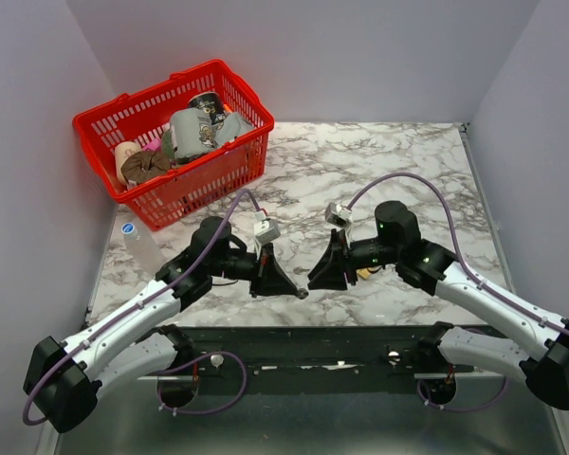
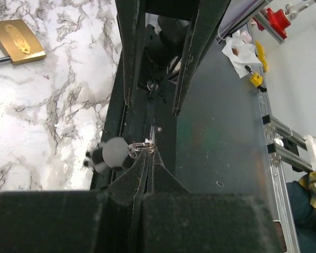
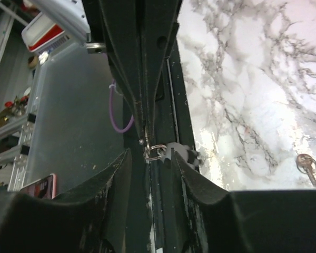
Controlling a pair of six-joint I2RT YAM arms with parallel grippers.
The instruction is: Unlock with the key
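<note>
We see the left gripper [image 2: 149, 158] pinched shut on a small trinket; its black head and silver ring stick out beside the fingertips, above the near edge of the marble table [image 2: 52, 116]; the right gripper [image 3: 151, 155] faces it, jaws apart; a brass padlock [image 2: 16, 41] lies on the marble.
</note>
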